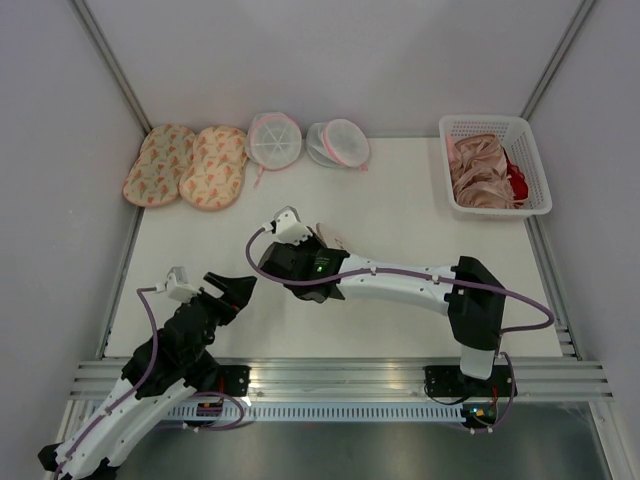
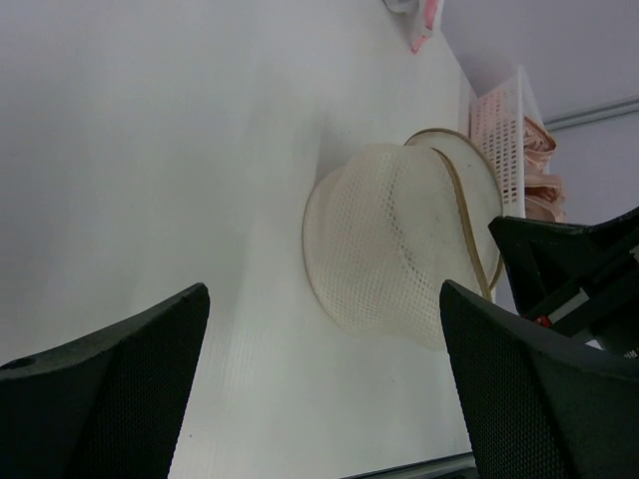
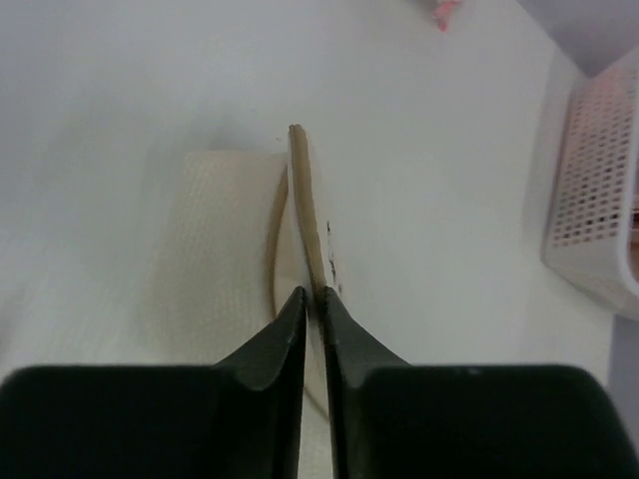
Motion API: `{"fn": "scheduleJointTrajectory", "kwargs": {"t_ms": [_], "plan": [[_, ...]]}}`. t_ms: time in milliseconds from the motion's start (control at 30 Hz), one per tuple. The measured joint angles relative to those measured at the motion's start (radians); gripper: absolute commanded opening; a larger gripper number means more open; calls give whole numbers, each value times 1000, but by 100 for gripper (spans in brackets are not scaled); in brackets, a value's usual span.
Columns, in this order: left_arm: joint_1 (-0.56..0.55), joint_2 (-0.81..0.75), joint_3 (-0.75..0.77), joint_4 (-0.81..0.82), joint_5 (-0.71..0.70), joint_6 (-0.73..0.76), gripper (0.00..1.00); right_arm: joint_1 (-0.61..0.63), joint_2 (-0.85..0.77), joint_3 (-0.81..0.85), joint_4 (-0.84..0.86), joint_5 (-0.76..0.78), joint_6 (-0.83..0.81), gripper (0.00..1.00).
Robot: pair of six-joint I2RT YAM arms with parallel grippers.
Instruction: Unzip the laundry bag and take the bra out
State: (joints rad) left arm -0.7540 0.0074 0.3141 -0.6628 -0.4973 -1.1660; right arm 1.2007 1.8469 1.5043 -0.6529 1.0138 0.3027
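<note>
Tan edging on the 1 cream mesh laundry bag (image 2: 384, 249) is being pinched by the closed right gripper (image 3: 312, 295). The bag is lying mid-frame on the counter (image 1: 400, 215). Lower left, the left gripper (image 1: 232, 285) is hovering wide open. Along the top edge are sitting 2 peach floral bags (image 1: 160, 163), 2 pink-trimmed round bags (image 1: 273, 138) and, upper right, 1 basket (image 1: 487, 122) holding pinkish-beige fabric (image 1: 478, 172) and 1 red garment (image 1: 517, 181).

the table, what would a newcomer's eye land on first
The right jaws pinched shut on the tan edge of the cream bag, mid-table. Next, the left jaws gaping wide, facing it without touching, and the white basket of pink fabric at the far right corner.
</note>
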Motion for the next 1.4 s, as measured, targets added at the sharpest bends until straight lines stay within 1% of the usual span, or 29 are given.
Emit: {"fn": "scheduleJointTrajectory", "kwargs": {"t_ms": [33, 133, 200, 233, 333, 400, 433, 500, 533, 600, 667, 767, 833, 867, 1000, 1100, 1267, 1400], "plan": [[0, 0, 0, -2, -1, 0, 100, 5, 0, 0, 10, -34, 2, 35], [0, 0, 0, -13, -3, 0, 100, 15, -16, -28, 55, -169, 8, 56], [0, 0, 1, -17, -7, 0, 100, 18, -56, -77, 75, -264, 17, 63], [0, 0, 1, -17, -9, 0, 100, 18, -83, -106, 84, -311, 21, 69], [0, 0, 1, -12, -9, 0, 100, 19, -192, -189, 114, -408, 44, 76], [0, 0, 1, 16, 2, 5, 100, 20, -282, -231, 121, -407, 67, 79], [0, 3, 0, 54, 14, 13, 99, 19, -320, -244, 123, -394, 77, 87], [0, 29, -1, 140, 45, 31, 100, 18, -418, -269, 122, -338, 110, 89], [0, 69, -1, 201, 67, 42, 100, 14, -462, -278, 121, -312, 126, 95], [0, 164, -1, 303, 106, 62, 100, -1, -541, -298, 112, -264, 163, 97], [0, 293, 13, 387, 151, 86, 100, -39, -610, -333, 112, -237, 201, 98], [0, 544, 91, 489, 220, 119, 100, -108, -686, -412, 98, -224, 249, 98], [0, 682, 157, 536, 253, 135, 100, -148, -729, -475, 77, -223, 281, 98], [0, 734, 183, 560, 269, 140, 100, -163, -751, -504, 65, -224, 296, 98], [0, 846, 221, 666, 311, 143, 100, -197, -839, -588, 21, -226, 342, 98], [0, 921, 275, 658, 331, 144, 100, -217, -896, -615, -4, -226, 366, 98], [1, 1140, 501, 558, 388, 152, 100, -241, -949, -633, -30, -226, 385, 98], [2, 1226, 564, 500, 422, 166, 100, -257, -969, -641, -46, -226, 390, 98]]}}
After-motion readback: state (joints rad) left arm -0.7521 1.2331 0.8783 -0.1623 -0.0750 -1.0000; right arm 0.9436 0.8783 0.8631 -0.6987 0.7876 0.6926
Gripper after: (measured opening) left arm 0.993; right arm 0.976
